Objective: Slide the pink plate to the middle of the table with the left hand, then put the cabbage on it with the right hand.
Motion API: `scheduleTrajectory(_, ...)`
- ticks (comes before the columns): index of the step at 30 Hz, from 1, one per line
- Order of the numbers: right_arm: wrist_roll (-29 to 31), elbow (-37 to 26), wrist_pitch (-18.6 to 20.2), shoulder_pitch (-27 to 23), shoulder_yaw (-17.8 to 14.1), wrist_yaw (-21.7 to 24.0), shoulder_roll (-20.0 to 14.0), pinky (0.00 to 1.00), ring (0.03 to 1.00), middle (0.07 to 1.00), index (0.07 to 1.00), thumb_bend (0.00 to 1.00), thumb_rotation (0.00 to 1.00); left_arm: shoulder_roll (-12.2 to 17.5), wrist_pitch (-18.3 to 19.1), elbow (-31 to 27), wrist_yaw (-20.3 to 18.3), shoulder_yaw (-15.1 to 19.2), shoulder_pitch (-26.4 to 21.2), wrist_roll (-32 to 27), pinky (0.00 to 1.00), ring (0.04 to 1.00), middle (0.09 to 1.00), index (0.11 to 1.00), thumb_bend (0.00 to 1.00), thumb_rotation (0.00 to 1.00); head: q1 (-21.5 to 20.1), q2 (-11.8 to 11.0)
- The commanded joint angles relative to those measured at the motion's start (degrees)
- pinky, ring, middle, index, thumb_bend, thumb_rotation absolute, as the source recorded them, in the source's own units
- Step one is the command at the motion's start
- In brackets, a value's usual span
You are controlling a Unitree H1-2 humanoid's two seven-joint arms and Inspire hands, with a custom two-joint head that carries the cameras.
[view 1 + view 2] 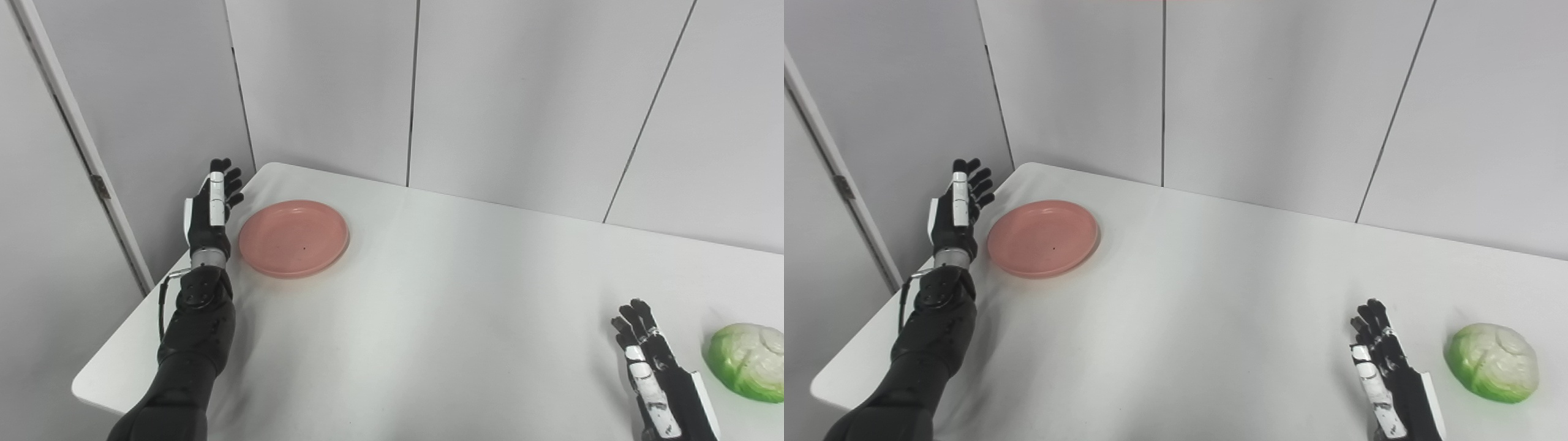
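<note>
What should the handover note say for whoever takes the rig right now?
Left hand: open, holding nothing, just left of the pink plate, at the table's far-left corner; contact not clear.
Right hand: open, empty, beside the cabbage, apart from it.
Plate sits near the far-left corner of the table, not in the middle. Cabbage lies on the table at near right.
Done: nothing yet.
Left: slide plate to the middle with left hand, then put cabbage on it with right hand.

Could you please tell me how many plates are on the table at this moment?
1. The pink plate lies near the table's far left corner, just right of the open left hand. Nothing appears to hide another.
</note>
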Motion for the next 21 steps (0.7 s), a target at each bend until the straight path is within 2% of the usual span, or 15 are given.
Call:
scheduleTrajectory(1,0.2,1.2,-2.4,1.9,-0.5,0.5,-0.5,0.99,0.938,0.941,0.948,0.69,0.69,2.1,-0.1,0.0,-2.1,0.1,-3.1,-1.1,0.88,0.886,0.864,0.852,0.89,1.00,0.0,0.3)
scheduleTrajectory(4,0.0,1.1,-2.3,1.9,-0.5,0.5,-0.6,0.99,0.933,0.937,0.939,0.71,0.70,2.3,0.4,1.0,-3.9,0.4,-3.0,-2.4,0.89,0.895,0.871,0.862,0.89,1.00,0.4,0.3)
scheduleTrajectory(10,0.5,0.4,-2.0,2.1,-0.4,0.6,-0.4,1.00,0.943,0.946,0.955,0.69,0.69,2.2,0.5,3.7,-4.8,-0.4,-3.6,-2.5,0.90,0.908,0.884,0.878,0.92,1.00,0.3,0.4)
scheduleTrajectory(12,0.4,0.3,-2.0,2.2,-0.4,0.4,-0.2,1.00,0.940,0.942,0.949,0.69,0.68,2.0,-0.1,4.8,-4.8,-0.3,-3.8,-2.8,0.90,0.908,0.887,0.879,0.92,1.00,0.4,0.5)
scheduleTrajectory(17,0.6,0.0,-1.5,2.2,-0.5,0.5,-0.3,1.00,0.941,0.940,0.947,0.70,0.68,2.1,-4.5,6.1,-3.1,-1.3,-4.0,-0.5,0.92,0.908,0.892,0.883,0.87,1.00,0.4,0.8)
scheduleTrajectory(19,0.7,0.0,-1.4,2.1,-0.5,0.5,-0.3,1.00,0.940,0.938,0.944,0.72,0.68,2.2,-5.1,6.0,-3.1,-1.4,-4.1,-0.2,0.94,0.918,0.900,0.886,0.86,1.00,0.4,0.8)
scheduleTrajectory(21,0.3,-0.4,-1.1,2.3,-0.4,0.4,-0.5,1.00,0.937,0.937,0.944,0.72,0.69,2.3,-3.6,5.7,-3.1,-1.7,-4.2,0.1,0.94,0.924,0.902,0.888,0.87,1.00,0.4,0.9)
